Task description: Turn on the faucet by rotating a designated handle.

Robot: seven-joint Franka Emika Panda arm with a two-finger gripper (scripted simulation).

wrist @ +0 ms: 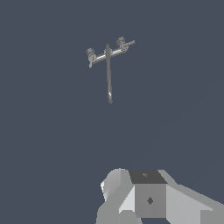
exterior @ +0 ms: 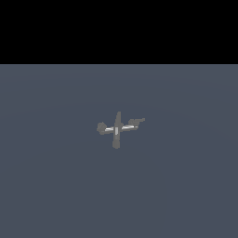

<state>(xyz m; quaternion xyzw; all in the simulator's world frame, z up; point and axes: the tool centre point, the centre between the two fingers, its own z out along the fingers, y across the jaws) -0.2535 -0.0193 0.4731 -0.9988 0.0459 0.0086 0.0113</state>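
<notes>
The faucet (exterior: 116, 129) is a tiny grey-tan cross-shaped fixture standing on the dark grey floor in the middle of the exterior view. Its upright spout rises from the centre and pale metal arms run to each side. The handle (exterior: 137, 122) with the thin straight lever bar is at the end on the exterior view's right. A rounder knob handle (exterior: 101, 128) is at the other end. The wrist view shows the faucet (wrist: 108, 65) from above, with the lever handle (wrist: 124, 43) far from my gripper (wrist: 148, 192). Only grey-white gripper parts show there, so its opening is unclear. The arm is out of the exterior view.
A flat dark grey floor (exterior: 186, 186) surrounds the faucet on all sides. A black band fills the upper part of the exterior view. No other objects show.
</notes>
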